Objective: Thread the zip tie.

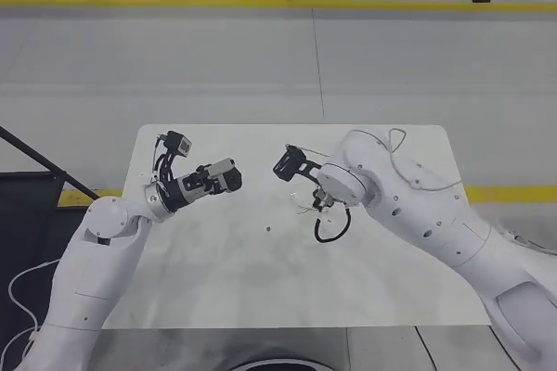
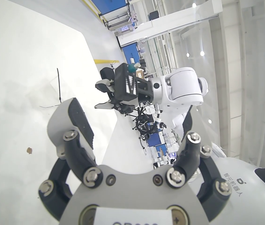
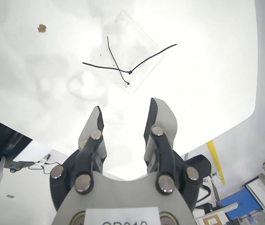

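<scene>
Task well under way. Black zip ties (image 3: 130,72) lie crossed, two joined at one head, on clear sheet (image 3: 144,47) on bench (image 1: 260,278). Near them right gripper (image 3: 126,110) released, empty; left gripper (image 2: 132,115) released, empty, farther off. Remaining: back right gripper away from joined ties.

Overhead camera and two wrist cameras, all facing one table (image 1: 260,278)

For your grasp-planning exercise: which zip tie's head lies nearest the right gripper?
The straighter tie crossing the other strands. Its head sits at the clear sheet's edge, closest to the right gripper; the other head lies farther in.
</scene>
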`<control>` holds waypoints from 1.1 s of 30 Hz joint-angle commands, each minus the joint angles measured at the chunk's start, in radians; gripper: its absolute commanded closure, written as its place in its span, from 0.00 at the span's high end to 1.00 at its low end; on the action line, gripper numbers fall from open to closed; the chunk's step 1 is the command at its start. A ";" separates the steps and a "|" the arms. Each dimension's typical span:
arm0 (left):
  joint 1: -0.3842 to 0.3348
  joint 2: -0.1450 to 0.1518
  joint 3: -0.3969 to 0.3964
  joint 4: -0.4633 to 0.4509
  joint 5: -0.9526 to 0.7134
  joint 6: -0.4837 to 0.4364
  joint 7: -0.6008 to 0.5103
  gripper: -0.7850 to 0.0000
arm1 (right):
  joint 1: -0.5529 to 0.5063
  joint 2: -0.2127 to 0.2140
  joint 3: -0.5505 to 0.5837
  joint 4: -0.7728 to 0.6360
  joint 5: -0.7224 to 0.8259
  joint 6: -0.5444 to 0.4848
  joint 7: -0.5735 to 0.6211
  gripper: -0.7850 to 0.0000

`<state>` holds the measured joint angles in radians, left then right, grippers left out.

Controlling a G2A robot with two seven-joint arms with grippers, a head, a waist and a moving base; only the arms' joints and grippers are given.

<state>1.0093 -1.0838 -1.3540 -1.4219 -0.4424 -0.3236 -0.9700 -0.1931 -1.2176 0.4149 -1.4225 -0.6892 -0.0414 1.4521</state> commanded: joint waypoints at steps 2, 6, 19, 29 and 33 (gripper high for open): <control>-0.002 0.000 0.001 0.002 0.000 -0.002 0.000 1.00 | -0.063 0.053 0.101 -0.094 -0.023 -0.015 -0.058 0.68; -0.007 0.001 0.003 0.004 0.000 0.000 -0.001 1.00 | -0.192 0.126 0.261 -0.237 -0.050 -0.059 -0.155 0.81; -0.040 0.000 0.019 0.028 0.002 0.000 -0.014 1.00 | -0.661 0.267 0.728 -0.553 -0.070 -0.284 -0.483 1.00; -0.047 0.000 0.024 0.033 -0.002 -0.002 -0.026 1.00 | -0.770 0.285 0.832 -0.566 -0.038 -0.378 -0.595 1.00; -0.047 0.000 0.024 0.033 -0.002 -0.002 -0.025 1.00 | -0.769 0.285 0.831 -0.566 -0.039 -0.377 -0.594 1.00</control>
<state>0.9620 -1.0841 -1.3304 -1.3893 -0.4447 -0.3254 -0.9954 -0.9620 -0.9328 1.2460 -1.9888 -0.7278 -0.4183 0.8584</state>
